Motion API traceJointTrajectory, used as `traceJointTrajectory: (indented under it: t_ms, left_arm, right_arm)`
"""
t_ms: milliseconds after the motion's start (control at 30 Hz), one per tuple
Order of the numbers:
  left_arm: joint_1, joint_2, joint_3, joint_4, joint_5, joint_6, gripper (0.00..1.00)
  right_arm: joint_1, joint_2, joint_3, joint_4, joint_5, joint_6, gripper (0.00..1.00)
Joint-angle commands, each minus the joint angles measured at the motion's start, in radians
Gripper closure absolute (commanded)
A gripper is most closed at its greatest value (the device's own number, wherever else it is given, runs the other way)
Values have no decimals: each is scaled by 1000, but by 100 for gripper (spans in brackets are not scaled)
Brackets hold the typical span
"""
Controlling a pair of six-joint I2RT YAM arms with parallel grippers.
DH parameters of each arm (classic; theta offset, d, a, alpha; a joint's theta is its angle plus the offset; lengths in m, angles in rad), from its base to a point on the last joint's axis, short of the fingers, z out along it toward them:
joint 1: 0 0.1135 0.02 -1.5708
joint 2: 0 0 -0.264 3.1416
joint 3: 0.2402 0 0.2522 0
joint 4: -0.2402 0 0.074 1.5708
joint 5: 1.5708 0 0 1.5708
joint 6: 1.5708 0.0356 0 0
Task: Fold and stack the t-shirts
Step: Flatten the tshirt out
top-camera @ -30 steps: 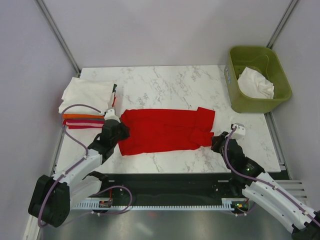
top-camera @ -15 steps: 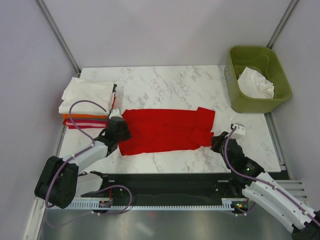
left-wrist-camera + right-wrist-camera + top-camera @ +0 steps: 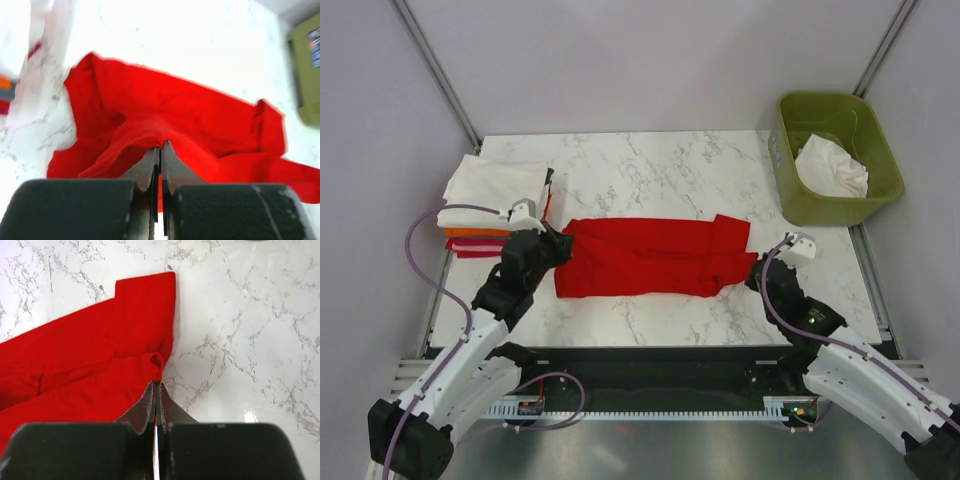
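Observation:
A bright red t-shirt lies folded into a long strip across the middle of the marble table. My left gripper is shut on its left end, the cloth pinched and lifted between the jaws at the left gripper. At the right end my right gripper is shut on the near corner of the red t-shirt, with the fabric bunched at the right gripper. Folded t-shirts, white on top with orange and dark red beneath, sit stacked at the table's left.
An olive-green bin holding a crumpled white cloth stands at the back right, on the table. Bare marble shows behind and in front of the red shirt.
My left gripper closed on the shirt's left end and lifted it up. The right gripper moved slightly upward with its corner. The near edge of the shirt has risen off the table.

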State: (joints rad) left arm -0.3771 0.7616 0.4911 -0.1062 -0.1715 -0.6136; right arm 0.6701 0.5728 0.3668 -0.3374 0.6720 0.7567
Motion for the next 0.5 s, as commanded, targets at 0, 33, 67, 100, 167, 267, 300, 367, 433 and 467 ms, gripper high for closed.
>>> traceJointTrajectory:
  t_ms: [0,33,67,100,167,267,300,367,433,467]
  left_arm:
    - [1,-2,196,-106,1,-49,98]
    - [3,33,242,-130,-8,-40,98]
    - [3,59,336,-153,-16,-22,98]
    - [3,85,386,-203,-38,-9,98]
    - [3,190,554,-269,-62,26,98]
    - [7,325,782,-383,-82,90,98]
    - [13,349,838,-410,-91,101,98]
    - [17,372,964,-440,-86,130,98]
    - [18,361,1051,-438,-79,143,98]
    - [17,351,1078,-435,-77,156,98]
  right_arm:
    - [-6,146,190,14,45,-45,100]
    - [-12,194,233,12,23,-65,100]
    - [-33,244,279,6,-48,-109,100]
    - [-50,344,378,-9,-84,-131,100]
    - [-116,435,486,-38,-200,-164,100]
    - [-217,556,740,-94,-326,-186,100]
    - [-236,588,789,-126,-380,-191,100]
    - [-256,598,919,-155,-385,-200,100]
    - [-264,579,990,-187,-361,-209,100]
    - [-265,549,1047,-196,-354,-217,100]
